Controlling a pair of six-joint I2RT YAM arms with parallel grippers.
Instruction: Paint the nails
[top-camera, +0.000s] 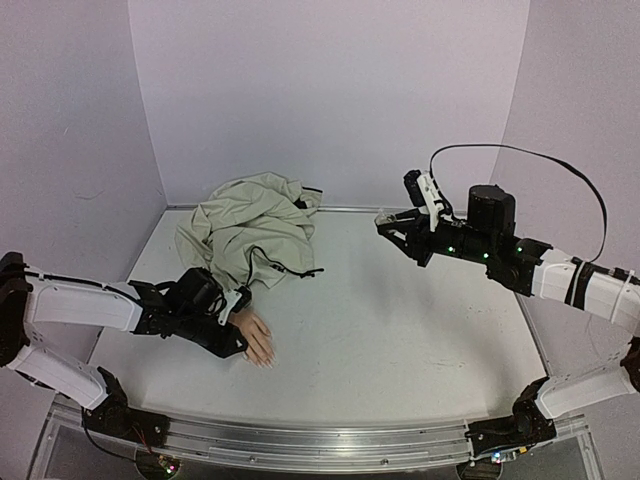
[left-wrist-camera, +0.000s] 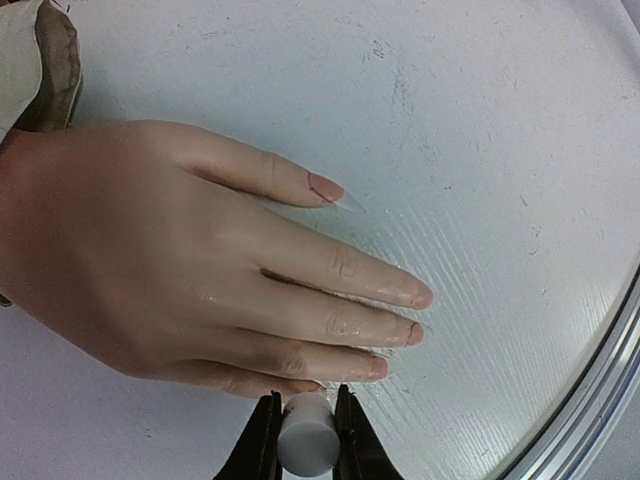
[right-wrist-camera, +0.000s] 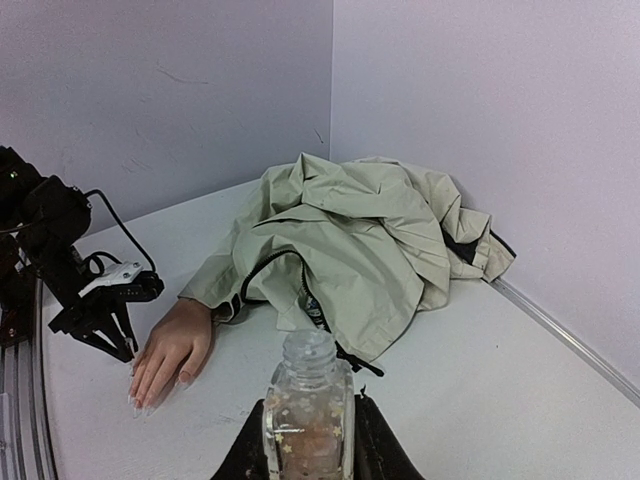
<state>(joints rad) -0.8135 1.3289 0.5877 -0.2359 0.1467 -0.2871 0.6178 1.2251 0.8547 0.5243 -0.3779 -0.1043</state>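
Observation:
The flesh-pink mannequin hand (left-wrist-camera: 150, 260) lies flat on the white table, palm down, its wrist in a beige jacket sleeve (left-wrist-camera: 30, 70). The pale nails (left-wrist-camera: 325, 187) tip the spread fingers. My left gripper (left-wrist-camera: 307, 405) is shut on a white cylindrical brush cap (left-wrist-camera: 308, 437), right at the little finger's tip. In the top view this gripper (top-camera: 235, 335) sits at the hand's (top-camera: 258, 340) left side. My right gripper (right-wrist-camera: 308, 425) is shut on a small clear uncapped glass bottle (right-wrist-camera: 308, 385) and holds it above the table at the right (top-camera: 388, 225). The brush itself is hidden.
The crumpled beige jacket (top-camera: 255, 230) lies at the back left, its zipper trailing over the table. Lilac walls (top-camera: 330, 90) close the back and sides. A metal rail (top-camera: 320, 440) runs along the near edge and also shows in the left wrist view (left-wrist-camera: 600, 380).

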